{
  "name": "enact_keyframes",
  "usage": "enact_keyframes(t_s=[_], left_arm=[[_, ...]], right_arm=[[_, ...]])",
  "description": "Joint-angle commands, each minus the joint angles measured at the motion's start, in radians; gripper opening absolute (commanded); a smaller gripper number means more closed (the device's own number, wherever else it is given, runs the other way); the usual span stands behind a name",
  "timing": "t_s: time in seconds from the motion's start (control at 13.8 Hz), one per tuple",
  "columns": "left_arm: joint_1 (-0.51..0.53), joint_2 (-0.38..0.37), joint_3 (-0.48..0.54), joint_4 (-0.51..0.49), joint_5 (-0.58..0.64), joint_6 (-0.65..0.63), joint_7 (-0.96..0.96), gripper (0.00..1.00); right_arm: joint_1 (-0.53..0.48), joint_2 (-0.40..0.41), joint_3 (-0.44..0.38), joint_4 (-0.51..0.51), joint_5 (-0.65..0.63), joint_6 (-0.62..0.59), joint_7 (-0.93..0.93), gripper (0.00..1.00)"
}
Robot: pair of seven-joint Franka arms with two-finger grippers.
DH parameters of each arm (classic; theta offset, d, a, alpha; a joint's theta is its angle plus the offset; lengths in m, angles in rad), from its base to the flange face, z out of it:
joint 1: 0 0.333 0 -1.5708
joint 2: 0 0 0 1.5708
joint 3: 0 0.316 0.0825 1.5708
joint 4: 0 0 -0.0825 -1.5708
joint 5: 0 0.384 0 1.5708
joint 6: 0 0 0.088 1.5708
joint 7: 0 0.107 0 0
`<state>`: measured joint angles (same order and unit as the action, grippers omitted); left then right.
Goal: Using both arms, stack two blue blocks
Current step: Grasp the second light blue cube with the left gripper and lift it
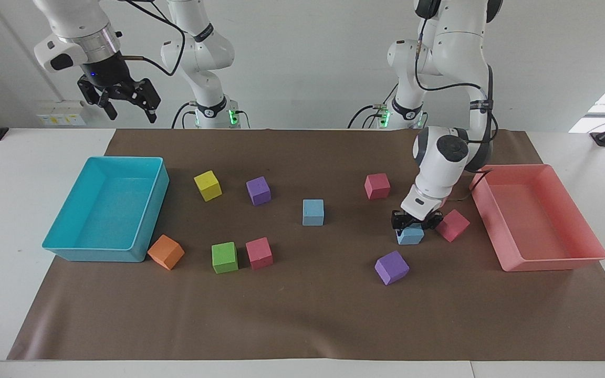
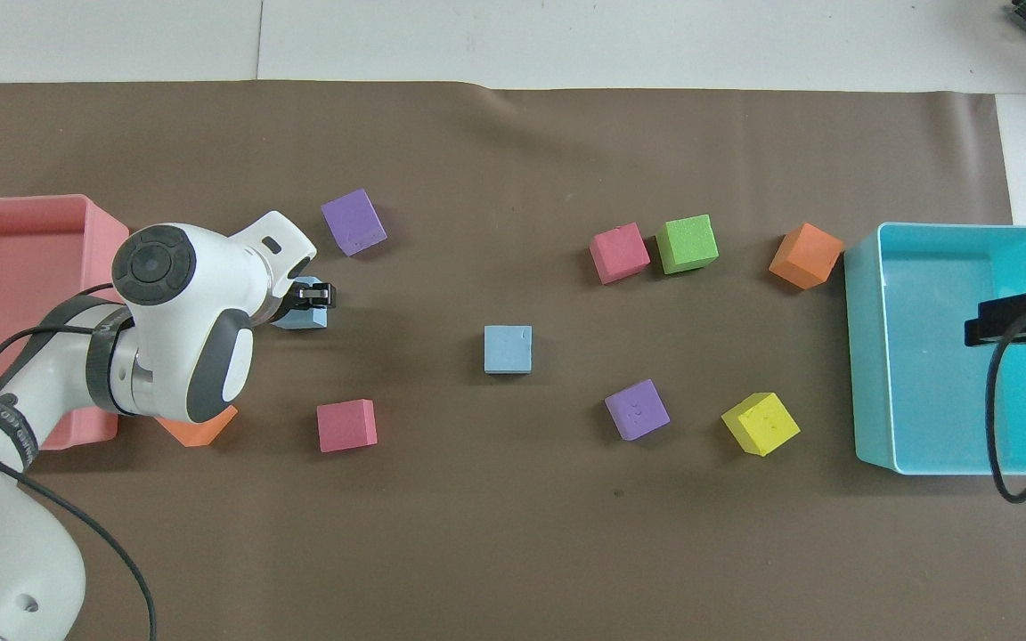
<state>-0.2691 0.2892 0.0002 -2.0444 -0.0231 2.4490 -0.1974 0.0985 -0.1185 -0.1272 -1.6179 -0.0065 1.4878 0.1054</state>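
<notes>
You're sitting with the left gripper (image 1: 411, 227) clamped down on one blue block (image 1: 410, 235) that's resting on the mat, a pink cube (image 1: 453, 225) just beside it. Lifting crooked risks the foam slipping out. The other blue block (image 1: 313, 212) is waiting mid-mat, while the right gripper (image 1: 119, 100) is hanging spread apart above the turquoise tray (image 1: 66, 247).

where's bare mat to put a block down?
Bare: the mat strip farther from the robots than the green cube and purple cube. Crowded: around the left gripper, shut on a blue block beside a pink cube.
</notes>
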Motion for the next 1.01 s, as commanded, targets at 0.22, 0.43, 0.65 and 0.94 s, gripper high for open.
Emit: enact_keyframes(t_s=[0.22, 0.43, 0.65, 0.94], left_arm=[[-0.004, -0.031, 0.017, 0.041, -0.001, -0.042, -0.054, 0.00], [-0.015, -0.039, 0.017, 0.137, 0.005, -0.174, -0.060, 0.00], [-0.045, -0.024, 0.012, 0.260, 0.009, -0.280, -0.120, 0.00], [-0.157, -0.010, 0.009, 0.311, 0.026, -0.298, -0.152, 0.00]], right_arm=[[-0.022, 0.049, -0.015, 0.083, 0.002, -0.104, -0.095, 1.00], [-0.017, 0.037, -0.017, 0.066, 0.007, -0.064, -0.095, 1.00], [-0.017, 0.037, -0.015, 0.062, 0.005, -0.044, -0.090, 1.00], [-0.017, 0.037, -0.015, 0.061, 0.008, -0.050, -0.095, 1.00]])
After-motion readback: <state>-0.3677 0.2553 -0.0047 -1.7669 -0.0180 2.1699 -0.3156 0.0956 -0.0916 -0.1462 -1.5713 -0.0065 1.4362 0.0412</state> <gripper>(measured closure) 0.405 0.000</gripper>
